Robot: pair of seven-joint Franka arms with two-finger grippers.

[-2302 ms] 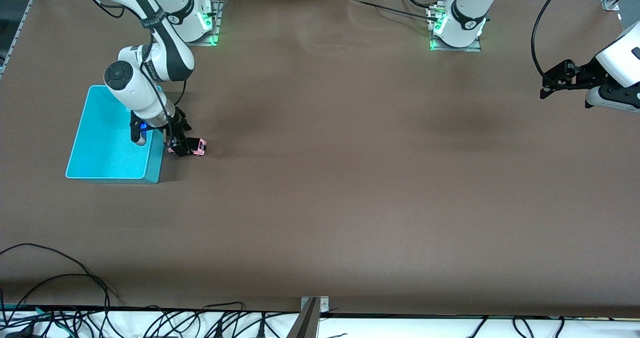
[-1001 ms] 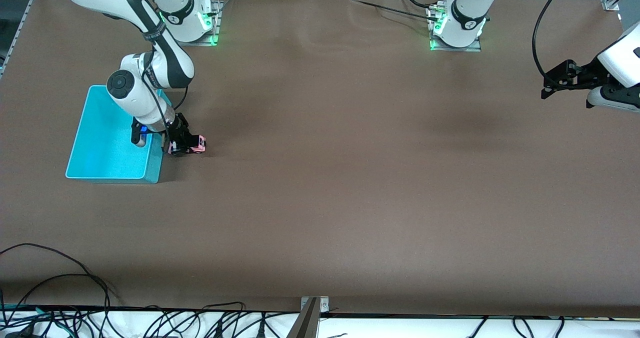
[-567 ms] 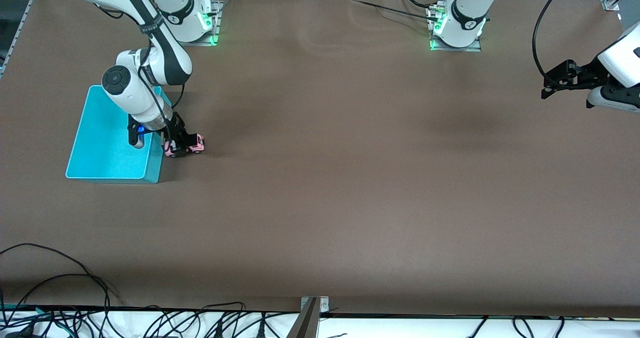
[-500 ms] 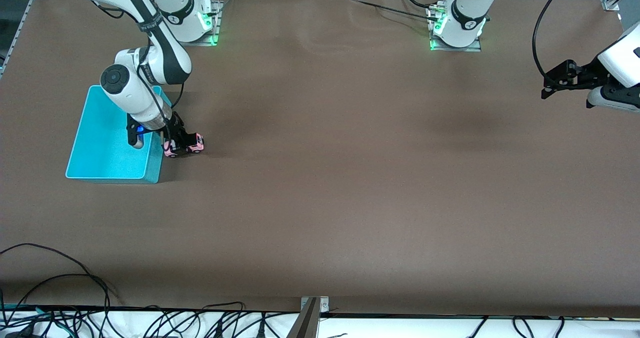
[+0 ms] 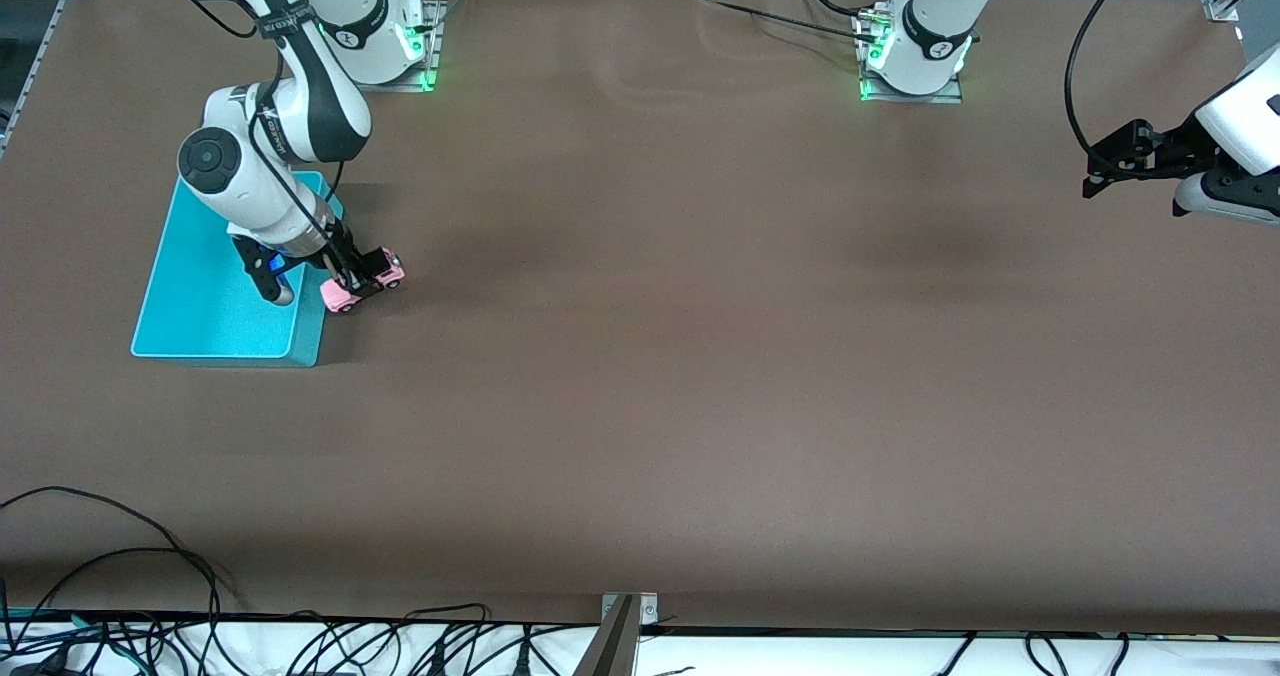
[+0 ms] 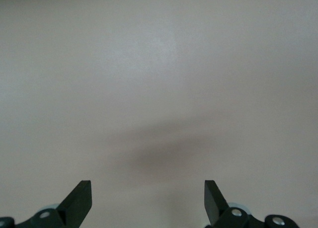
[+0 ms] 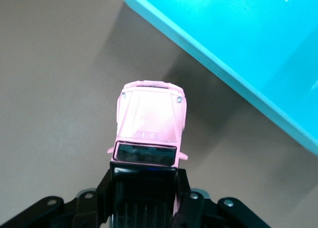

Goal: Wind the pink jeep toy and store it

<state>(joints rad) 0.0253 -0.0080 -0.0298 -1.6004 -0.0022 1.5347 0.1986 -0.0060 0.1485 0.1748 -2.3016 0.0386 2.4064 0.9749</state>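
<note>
The pink jeep toy [image 5: 362, 282] with its black roof is held well above the brown table beside the turquoise bin [image 5: 200, 306], about level. My right gripper [image 5: 352, 274] is shut on the jeep's black roof section. In the right wrist view the pink jeep toy [image 7: 149, 123] points away from the fingers [image 7: 186, 203], and the turquoise bin's wall [image 7: 208, 59] runs close by. My left gripper [image 5: 1095, 181] waits above the table's edge at the left arm's end. Its fingers [image 6: 79, 200] stand wide apart with only bare table between them.
The brown table [image 5: 700, 356] stretches wide between the two arms. Black cables [image 5: 120, 556] lie along the edge nearest the front camera. The arm bases [image 5: 915, 46] stand at the top of the front view.
The right gripper has lifted the jeep and turned it, so its nose now points toward the bin. The right arm's elbow has swung outward. The left arm has not moved.
</note>
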